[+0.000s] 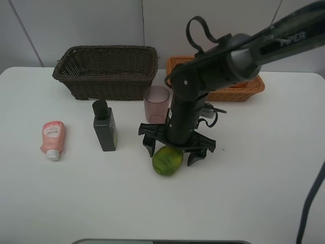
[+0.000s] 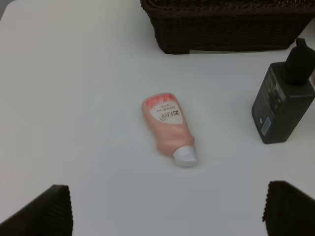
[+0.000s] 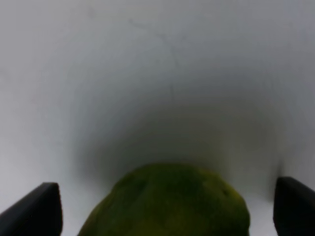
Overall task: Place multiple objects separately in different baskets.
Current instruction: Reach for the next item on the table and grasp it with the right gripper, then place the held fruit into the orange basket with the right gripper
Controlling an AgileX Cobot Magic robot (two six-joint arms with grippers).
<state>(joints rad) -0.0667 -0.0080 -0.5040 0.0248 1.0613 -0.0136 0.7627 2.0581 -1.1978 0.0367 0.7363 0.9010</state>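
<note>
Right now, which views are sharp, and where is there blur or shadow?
Exterior high: evenly lit and sharp. Left wrist: the pink tube is slightly soft. Right wrist: the green fruit is close and blurred, a dark shadow around it on the table.

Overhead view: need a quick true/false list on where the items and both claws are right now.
1. The right claw is open and straddles the green fruit. True.
2. The pink tube stands upright. False: it lies on its side on the table.
3. The pump bottle sits inside the dark basket. False: it stands on the table in front of that basket.
4. The cup stands upright on the table, outside the dark basket. True.
5. The left claw is shut on the pink tube. False: it is open and clear of the tube.
</note>
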